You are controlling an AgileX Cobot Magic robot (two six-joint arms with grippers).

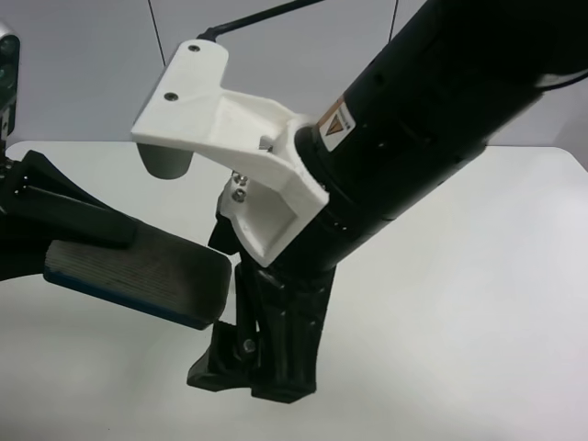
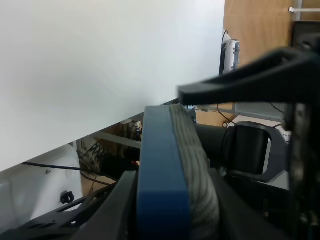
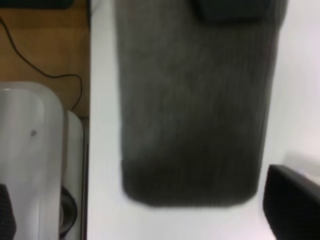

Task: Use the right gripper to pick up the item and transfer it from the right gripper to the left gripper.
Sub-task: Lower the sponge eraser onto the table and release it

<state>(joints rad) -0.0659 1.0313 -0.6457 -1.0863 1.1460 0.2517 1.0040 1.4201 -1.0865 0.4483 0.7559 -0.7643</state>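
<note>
White tabletop, item clenched in left gripper, right gripper spread wide about its free end: draw straight back without brushing it.

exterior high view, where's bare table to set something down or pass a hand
Bare table spreads from the right arm to the view's right edge; a smaller patch lies below the item at bottom left. Crowded centre-left, where the left fingers hold the item beside the right arm.
</note>
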